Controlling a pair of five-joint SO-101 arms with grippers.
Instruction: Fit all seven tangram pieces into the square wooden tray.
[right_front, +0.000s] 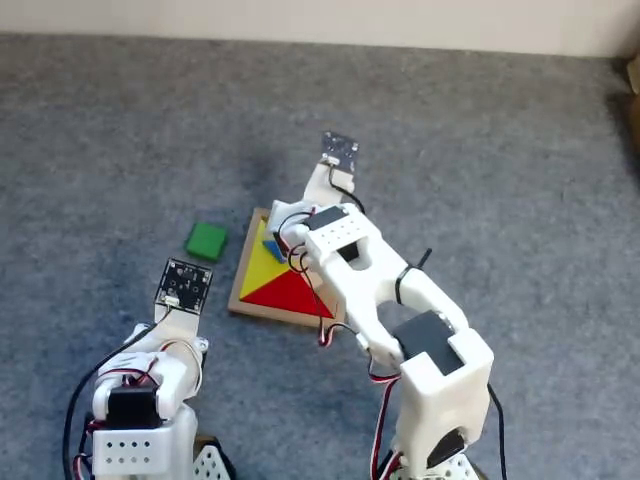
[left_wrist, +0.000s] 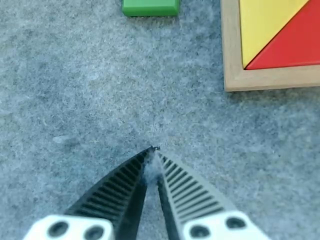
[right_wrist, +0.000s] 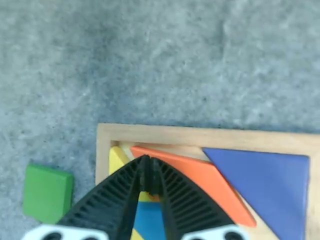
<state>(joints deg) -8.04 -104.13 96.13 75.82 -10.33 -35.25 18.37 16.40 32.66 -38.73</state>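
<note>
The square wooden tray (right_front: 240, 303) lies mid-table with a yellow triangle (right_front: 262, 268), a red triangle (right_front: 295, 292) and a small blue piece (right_front: 272, 247) in it. My right gripper (right_wrist: 146, 160) is shut with nothing in it, its tips just above the tray (right_wrist: 200, 135) near an orange parallelogram (right_wrist: 205, 177), a blue triangle (right_wrist: 265, 175) and a yellow sliver (right_wrist: 117, 159). A green square (right_front: 207, 240) lies on the carpet just outside the tray's left side. My left gripper (left_wrist: 152, 151) is shut and empty over bare carpet, short of the green square (left_wrist: 150, 7) and the tray corner (left_wrist: 231, 60).
Grey carpet covers the whole table, with open room to the left, the far side and the right of the tray. The right arm's body (right_front: 380, 290) hangs over the tray's right half and hides it in the high view.
</note>
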